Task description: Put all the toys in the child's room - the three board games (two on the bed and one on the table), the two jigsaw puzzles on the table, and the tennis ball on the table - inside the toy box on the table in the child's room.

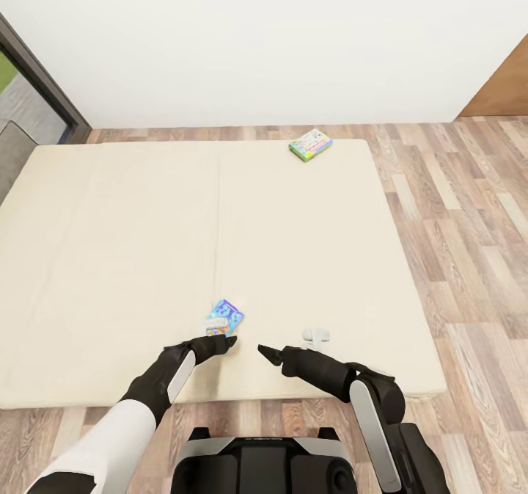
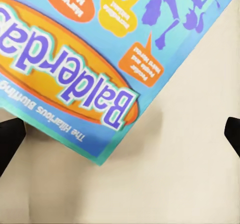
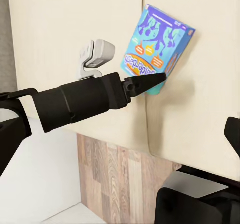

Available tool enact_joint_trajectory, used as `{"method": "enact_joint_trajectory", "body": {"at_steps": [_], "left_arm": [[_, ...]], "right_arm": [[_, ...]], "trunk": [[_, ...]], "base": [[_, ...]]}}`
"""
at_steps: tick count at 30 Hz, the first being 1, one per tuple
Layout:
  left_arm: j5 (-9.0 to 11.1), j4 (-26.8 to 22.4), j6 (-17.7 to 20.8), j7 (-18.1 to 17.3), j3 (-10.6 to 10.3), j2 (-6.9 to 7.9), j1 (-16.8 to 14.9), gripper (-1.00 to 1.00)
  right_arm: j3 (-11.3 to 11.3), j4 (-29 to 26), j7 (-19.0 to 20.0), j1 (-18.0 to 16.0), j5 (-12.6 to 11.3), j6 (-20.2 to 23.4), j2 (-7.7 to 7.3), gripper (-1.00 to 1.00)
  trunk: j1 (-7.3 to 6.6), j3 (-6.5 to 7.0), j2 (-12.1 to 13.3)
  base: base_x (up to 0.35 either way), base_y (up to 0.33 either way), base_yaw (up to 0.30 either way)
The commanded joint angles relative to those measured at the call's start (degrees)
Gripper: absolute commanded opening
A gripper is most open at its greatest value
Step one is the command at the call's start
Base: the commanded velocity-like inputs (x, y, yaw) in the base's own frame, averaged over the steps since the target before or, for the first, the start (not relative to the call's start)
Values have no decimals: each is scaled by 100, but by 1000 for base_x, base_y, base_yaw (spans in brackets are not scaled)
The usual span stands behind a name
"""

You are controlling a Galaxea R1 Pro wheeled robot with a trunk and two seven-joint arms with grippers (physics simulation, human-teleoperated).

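A blue-purple board game (image 1: 227,316) lies flat on the beige bed (image 1: 110,259), close to its near edge. My left gripper (image 1: 215,325) hovers right over the game's near corner, open; the left wrist view shows the printed cover (image 2: 75,59) with one dark fingertip (image 2: 10,139) far out on each side. Seen in the right wrist view, the game (image 3: 157,49) lies just past the left gripper (image 3: 95,59). My right gripper (image 1: 316,337) is open above bare mattress, to the right of the game. A green-edged board game (image 1: 310,144) sits at the bed's far edge.
Wood floor (image 1: 469,208) runs along the right of the bed and in front of it. A white wall (image 1: 264,39) stands behind, a dark door frame (image 1: 44,75) at the left and a wooden panel (image 1: 502,86) at the upper right.
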Motion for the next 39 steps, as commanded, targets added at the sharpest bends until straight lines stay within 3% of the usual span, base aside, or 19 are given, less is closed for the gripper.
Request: {"method": "enact_joint_trajectory", "body": {"at_steps": [1, 10, 17, 39], "left_arm": [[45, -8, 34, 4, -8, 1, -1, 100], [45, -48, 37, 4, -8, 7, -1, 100], [45, -513, 129, 19, -25, 40, 2, 100], [45, -593, 338, 21, 13, 86, 1, 100]], "right_arm": [[-7, -3, 25, -2, 18, 27, 3, 100], [-7, -2, 25, -3, 18, 21, 3, 100], [-7, -4, 25, -2, 18, 6, 3, 100], [-7, 0, -9, 6, 26, -40, 3, 100]], "trunk": [[2, -5, -6], [2, -5, -6], [2, -5, -6], [2, -5, -6]], "base": [[0, -25, 0], [0, -6, 0], [0, 0, 0], [0, 0, 0]]}}
